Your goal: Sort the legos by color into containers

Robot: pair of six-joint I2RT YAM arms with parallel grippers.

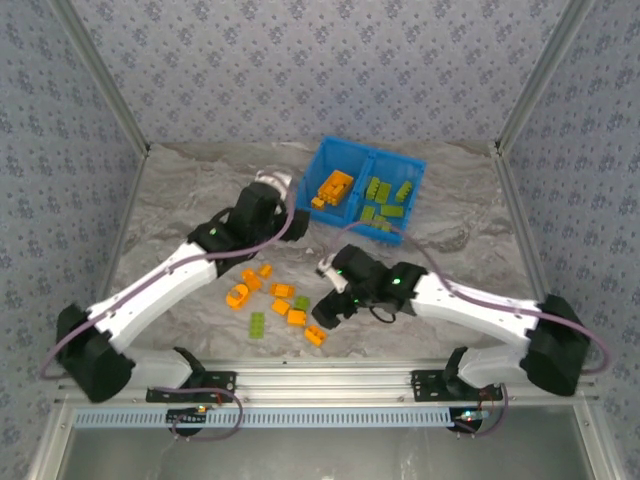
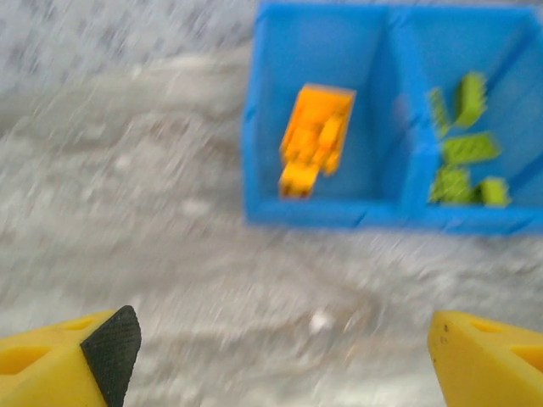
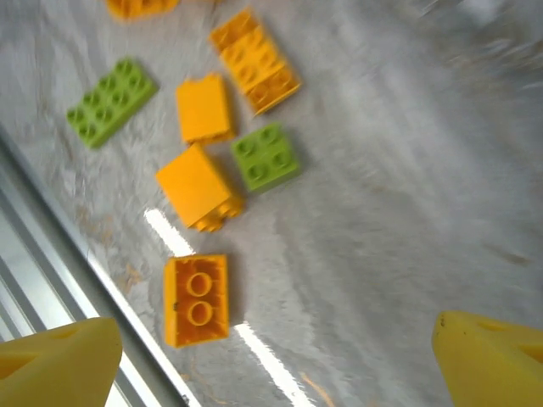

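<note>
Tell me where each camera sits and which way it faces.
Top external: above, behind the bases, looking down on the table; both arms, left gripper, right gripper.
Left wrist: on the left arm, facing the blue bin; own fingers below.
Right wrist: on the right arm, over loose legos; own fingers below.
Shared: top and left wrist show the bin.

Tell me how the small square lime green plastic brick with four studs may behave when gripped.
The small square lime green plastic brick looks rigid and probably will not bend. Lying flat with studs up, it should slide, not roll, if pushed. Its smooth sides may slip; an orange plastic brick lies close beside it.
</note>
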